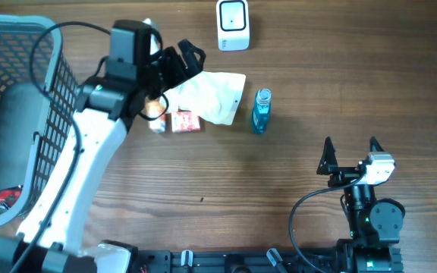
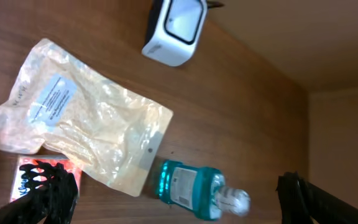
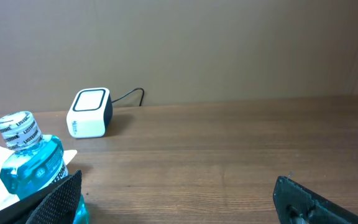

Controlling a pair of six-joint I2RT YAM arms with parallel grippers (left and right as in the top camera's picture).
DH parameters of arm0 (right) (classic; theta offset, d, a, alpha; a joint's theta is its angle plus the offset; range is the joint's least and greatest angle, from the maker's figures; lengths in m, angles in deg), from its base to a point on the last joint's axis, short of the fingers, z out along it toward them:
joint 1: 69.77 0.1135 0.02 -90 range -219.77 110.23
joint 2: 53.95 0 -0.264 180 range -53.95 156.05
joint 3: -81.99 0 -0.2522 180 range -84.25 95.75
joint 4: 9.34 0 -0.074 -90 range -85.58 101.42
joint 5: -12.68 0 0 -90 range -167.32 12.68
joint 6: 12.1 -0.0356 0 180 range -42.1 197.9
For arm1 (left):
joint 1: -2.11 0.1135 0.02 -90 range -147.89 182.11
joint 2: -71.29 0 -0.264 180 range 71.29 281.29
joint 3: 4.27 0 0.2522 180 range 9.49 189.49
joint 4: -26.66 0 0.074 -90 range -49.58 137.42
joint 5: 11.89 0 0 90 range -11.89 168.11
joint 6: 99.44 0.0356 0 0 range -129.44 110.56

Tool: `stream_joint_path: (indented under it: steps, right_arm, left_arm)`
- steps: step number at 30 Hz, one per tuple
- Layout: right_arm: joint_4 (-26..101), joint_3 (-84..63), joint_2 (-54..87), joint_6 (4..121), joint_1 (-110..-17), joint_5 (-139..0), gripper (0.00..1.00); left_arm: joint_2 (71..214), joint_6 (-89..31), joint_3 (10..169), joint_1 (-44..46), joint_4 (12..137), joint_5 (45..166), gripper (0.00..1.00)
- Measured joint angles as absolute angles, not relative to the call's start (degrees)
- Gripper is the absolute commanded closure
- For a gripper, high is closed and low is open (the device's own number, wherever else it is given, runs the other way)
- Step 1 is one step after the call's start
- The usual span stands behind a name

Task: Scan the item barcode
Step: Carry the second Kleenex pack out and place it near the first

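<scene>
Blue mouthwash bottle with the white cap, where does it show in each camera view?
Overhead: blue mouthwash bottle right of centre, beside the pale plastic pouch.
Left wrist: bottle at bottom centre.
Right wrist: bottle at lower left.
Shared landmark: white box-shaped scanner, visible in all three.

Two arms, jaws wide apart, nothing held.
Left arm stretches from the table's near-left corner toward its far edge, left gripper spread; right arm sits folded at the near edge, right gripper spread.
</scene>
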State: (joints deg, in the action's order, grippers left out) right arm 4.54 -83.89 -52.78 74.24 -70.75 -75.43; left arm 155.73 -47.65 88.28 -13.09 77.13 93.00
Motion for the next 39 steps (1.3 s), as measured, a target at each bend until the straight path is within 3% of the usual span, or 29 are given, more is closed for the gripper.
stream_joint_path:
  steps: [1, 4, 7, 9, 11, 13, 14, 15, 23, 30, 39]
  right_arm:
    - [4.54, -83.89, -52.78, 74.24, -70.75, -75.43, 0.0]
    - [4.56, -83.89, -52.78, 74.24, -70.75, -75.43, 0.0]
    - [4.54, -83.89, -52.78, 74.24, -70.75, -75.43, 0.0]
    - [4.49, -83.89, -52.76, 74.22, -70.75, -75.43, 0.0]
    - [4.54, -83.89, -52.78, 74.24, -70.75, -75.43, 0.0]
    - [4.54, -83.89, -52.78, 74.24, -70.75, -75.43, 0.0]
    - [4.54, -83.89, -52.78, 74.24, -70.75, -75.43, 0.0]
    - [4.54, -83.89, -52.78, 74.24, -70.75, -75.43, 0.0]
    - [4.54, -83.89, -52.78, 74.22, -70.75, -75.43, 0.0]
    - [4.54, -83.89, -52.78, 74.24, -70.75, -75.43, 0.0]
    - [4.54, -83.89, -52.78, 74.24, -70.75, -75.43, 0.0]
  left_arm:
    - [155.21, -47.57, 88.32, -13.09, 77.31, 93.03, 0.0]
    - [155.1, -44.16, 88.34, -13.09, 78.14, 93.0, 0.34]
    - [155.03, -41.49, 88.43, -12.5, 80.32, 92.13, 0.41]
    - [154.99, -40.81, 88.73, -11.95, 87.91, 84.72, 0.59]
    - [155.12, -40.27, 88.73, -11.95, 93.9, 74.77, 0.69]
    - [156.26, -40.18, 88.67, -11.74, 95.27, 65.73, 0.73]
    - [157.37, -40.11, 88.47, -11.6, 95.3, 62.88, 0.8]
    - [159.4, -40.11, 87.97, -11.3, 95.3, 60.44, 0.96]
    - [175.38, -39.98, 86.83, -8.59, 95.43, 56.24, 0.96]
    - [179.08, -40.11, 86.31, -7.3, 96.52, 55.93, 0.96]
    - [179.08, -40.53, 76.6, -7.3, 82.97, 60.57, 0.96]
